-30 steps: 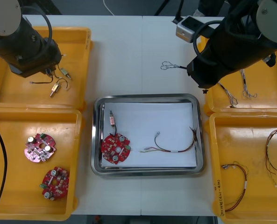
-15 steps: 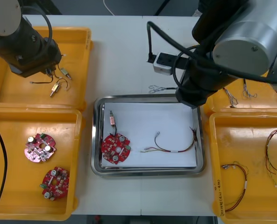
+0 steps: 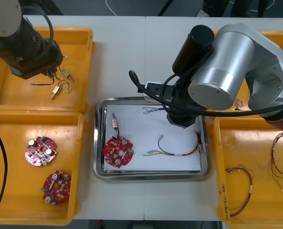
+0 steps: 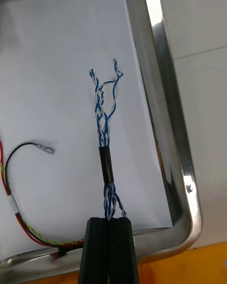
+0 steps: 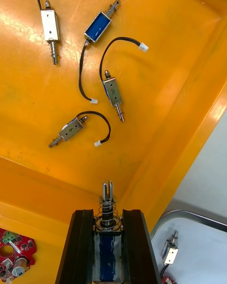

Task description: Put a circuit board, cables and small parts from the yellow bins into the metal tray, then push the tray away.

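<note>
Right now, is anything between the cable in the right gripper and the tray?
Nothing visible. The blue and white cable hangs from the right gripper over bare white lining in the metal tray; the red and yellow cable lies aside. The left gripper holds a small metal part over a yellow bin.

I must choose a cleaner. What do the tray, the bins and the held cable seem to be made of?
Tray: probably polished steel; its rim mirrors the light.
Bins: likely moulded plastic; glossy yellow, rounded corners.
Cable, in the right gripper: twisted blue and white wires, seemingly plastic-coated, with one black sleeve.
</note>
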Robot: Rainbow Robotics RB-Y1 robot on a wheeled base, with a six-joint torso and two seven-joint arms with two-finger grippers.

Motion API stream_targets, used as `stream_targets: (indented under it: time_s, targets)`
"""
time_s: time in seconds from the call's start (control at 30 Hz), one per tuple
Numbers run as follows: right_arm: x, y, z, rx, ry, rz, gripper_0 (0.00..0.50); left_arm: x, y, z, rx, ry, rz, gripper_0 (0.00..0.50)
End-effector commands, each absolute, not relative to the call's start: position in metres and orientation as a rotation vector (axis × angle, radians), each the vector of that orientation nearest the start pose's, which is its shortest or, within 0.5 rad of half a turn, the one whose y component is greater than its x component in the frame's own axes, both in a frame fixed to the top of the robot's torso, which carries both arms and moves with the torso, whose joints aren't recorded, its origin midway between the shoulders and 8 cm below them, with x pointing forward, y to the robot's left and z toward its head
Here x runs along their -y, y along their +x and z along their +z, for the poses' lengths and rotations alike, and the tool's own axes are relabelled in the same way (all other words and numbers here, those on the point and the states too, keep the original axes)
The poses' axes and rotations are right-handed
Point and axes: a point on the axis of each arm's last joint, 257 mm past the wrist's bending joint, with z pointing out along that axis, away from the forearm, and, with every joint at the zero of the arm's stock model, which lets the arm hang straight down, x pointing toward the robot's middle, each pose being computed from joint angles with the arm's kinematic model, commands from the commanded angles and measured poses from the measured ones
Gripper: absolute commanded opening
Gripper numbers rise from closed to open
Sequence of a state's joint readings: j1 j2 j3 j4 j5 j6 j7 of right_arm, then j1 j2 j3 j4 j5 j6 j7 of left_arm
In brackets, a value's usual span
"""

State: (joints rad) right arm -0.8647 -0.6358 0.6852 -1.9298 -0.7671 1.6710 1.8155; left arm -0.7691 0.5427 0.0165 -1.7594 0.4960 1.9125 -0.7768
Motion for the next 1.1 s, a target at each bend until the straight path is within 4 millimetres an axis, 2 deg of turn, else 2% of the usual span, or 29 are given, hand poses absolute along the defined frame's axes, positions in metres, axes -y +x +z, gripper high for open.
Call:
stream_targets:
  time_s: [0.03, 0.5, 0.6, 0.67, 0.7, 0.73, 0.77, 0.8, 0.83, 1.1]
  targets:
    - [0.080, 0.450, -0.212, -2.067, -1.773, -0.272, 0.000, -0.263, 0.520, -0.091, -2.506, -0.474, -0.144, 0.001]
    - [0.100, 0.473, -0.244, -2.066, -1.805, -0.339, 0.000, -0.263, 0.520, -0.091, -2.505, -0.474, -0.144, 0.000]
    - [0.102, 0.476, -0.245, -2.066, -1.806, -0.343, 0.032, -0.264, 0.520, -0.091, -2.504, -0.475, -0.143, 0.000]
    - [0.107, 0.477, -0.248, -2.072, -1.811, -0.348, 0.120, -0.263, 0.520, -0.092, -2.507, -0.474, -0.145, 0.001]
    - [0.108, 0.479, -0.247, -2.069, -1.813, -0.354, 0.211, -0.263, 0.520, -0.091, -2.505, -0.476, -0.145, 0.000]
    - [0.109, 0.478, -0.248, -2.068, -1.817, -0.353, 0.273, -0.263, 0.520, -0.091, -2.506, -0.475, -0.146, 0.000]
    - [0.110, 0.478, -0.248, -2.069, -1.818, -0.356, 0.405, -0.263, 0.520, -0.091, -2.506, -0.475, -0.146, 0.000]
    - [0.110, 0.479, -0.247, -2.068, -1.817, -0.358, 0.467, -0.263, 0.520, -0.091, -2.505, -0.476, -0.145, 0.000]
    - [0.111, 0.479, -0.247, -2.070, -1.816, -0.361, 0.500, -0.263, 0.520, -0.092, -2.507, -0.476, -0.146, 0.000]
    - [0.114, 0.477, -0.242, -2.094, -1.796, -0.329, 0.500, -0.263, 0.520, -0.091, -2.506, -0.473, -0.146, 0.000]
